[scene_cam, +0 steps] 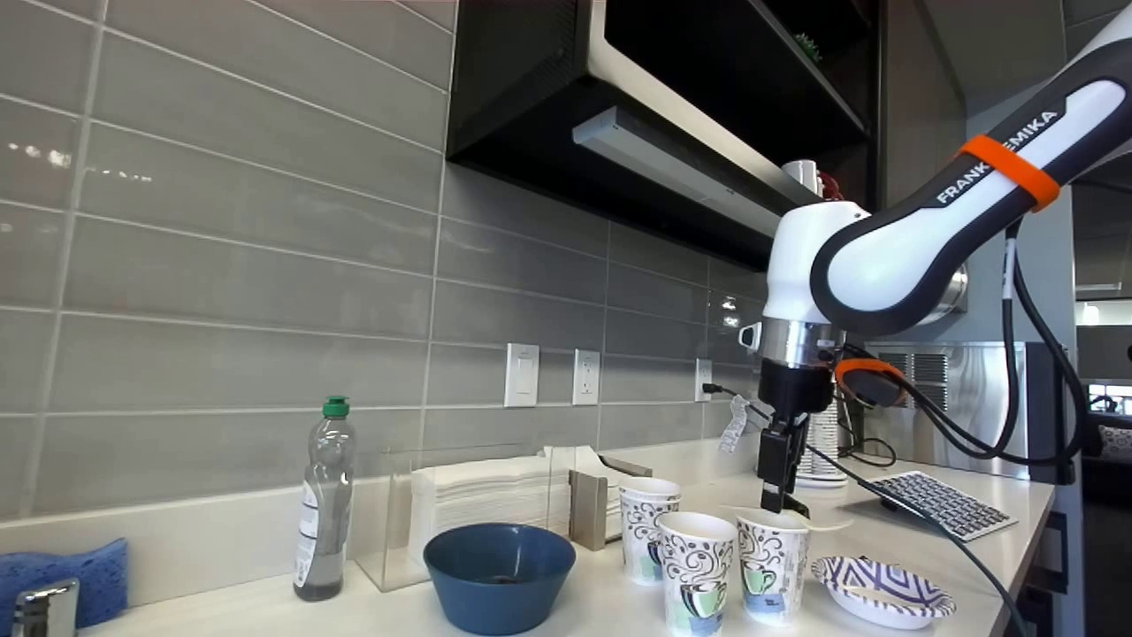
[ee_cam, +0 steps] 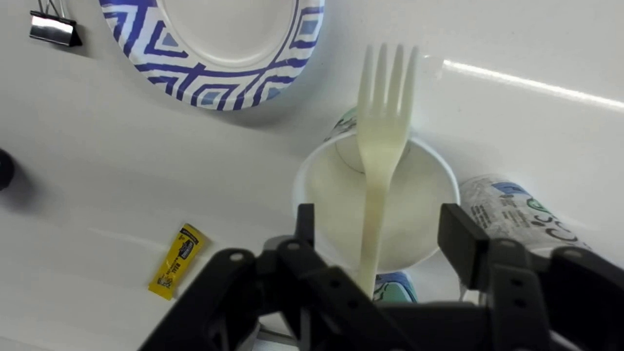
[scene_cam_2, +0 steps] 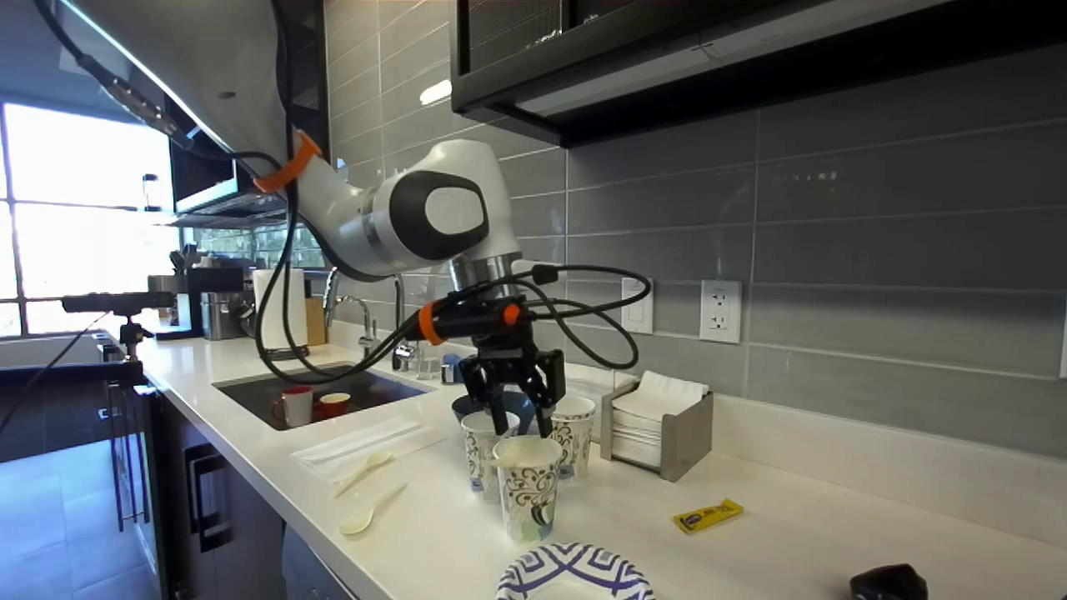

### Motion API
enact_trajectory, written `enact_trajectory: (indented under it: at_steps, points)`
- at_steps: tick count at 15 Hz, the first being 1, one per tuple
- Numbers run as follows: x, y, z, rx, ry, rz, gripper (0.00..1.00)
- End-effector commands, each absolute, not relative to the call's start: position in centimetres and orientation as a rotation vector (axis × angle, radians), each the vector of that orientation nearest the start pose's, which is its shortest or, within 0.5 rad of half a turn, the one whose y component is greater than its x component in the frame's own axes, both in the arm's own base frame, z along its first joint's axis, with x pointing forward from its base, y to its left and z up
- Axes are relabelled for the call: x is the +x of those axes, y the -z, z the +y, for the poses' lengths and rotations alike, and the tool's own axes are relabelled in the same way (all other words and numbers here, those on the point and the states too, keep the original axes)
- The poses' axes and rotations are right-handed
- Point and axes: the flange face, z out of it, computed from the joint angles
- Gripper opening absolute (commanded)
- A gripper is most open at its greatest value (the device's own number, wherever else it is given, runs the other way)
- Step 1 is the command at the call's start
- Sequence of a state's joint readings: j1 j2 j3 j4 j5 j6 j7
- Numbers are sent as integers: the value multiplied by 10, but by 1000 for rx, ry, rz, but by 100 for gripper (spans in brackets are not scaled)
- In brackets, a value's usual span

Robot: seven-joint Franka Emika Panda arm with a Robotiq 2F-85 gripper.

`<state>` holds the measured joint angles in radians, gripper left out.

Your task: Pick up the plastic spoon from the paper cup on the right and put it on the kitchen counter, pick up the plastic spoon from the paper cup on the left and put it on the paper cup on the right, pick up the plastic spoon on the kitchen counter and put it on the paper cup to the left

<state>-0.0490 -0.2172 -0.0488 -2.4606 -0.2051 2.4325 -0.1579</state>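
Here, counter point(scene_cam_2: 800, 533): pale, with a dark sink point(scene_cam_2: 375, 390) set into it.
Room: backed by a grey tiled wall point(scene_cam_2: 900, 192); bright window point(scene_cam_2: 92, 225) at far left in an exterior view.
Plastic spoons point(scene_cam_2: 357, 524): two, laid on the counter, left of the paper cups point(scene_cam_2: 531, 500) in that view.
Fork point(ee_cam: 379, 165): laid across the cup beside the patterned plate point(ee_cam: 209, 80).
Claw point(ee_cam: 379, 226): held above that cup, jaws apart, the fork's handle between them.
Bowl point(scene_cam_2: 518, 407): largely hidden behind cups and claw in an exterior view.
Dark object point(scene_cam_2: 889, 583): cut off at near right, hardly made out.
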Motion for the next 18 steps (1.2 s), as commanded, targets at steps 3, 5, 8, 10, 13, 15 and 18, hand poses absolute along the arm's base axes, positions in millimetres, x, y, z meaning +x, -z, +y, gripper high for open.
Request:
enact_trajectory:
  at_steps: [3, 5, 8, 10, 13, 15, 18]
  points:
    - [446, -445, -21, -3346, 464, -410, 100]
    - [439, -458, 2, -3343, 494, -505, 100]
    - [422, -463, 45, -3296, 453, -687, 100]
    - [410, -459, 77, -3234, 392, -822, 100]
    - [391, -445, 120, -3128, 256, -1004, 100]
    - [380, -429, 141, -3049, 158, -1098, 100]
    - [370, -399, 153, -2959, 36, -1152, 100]
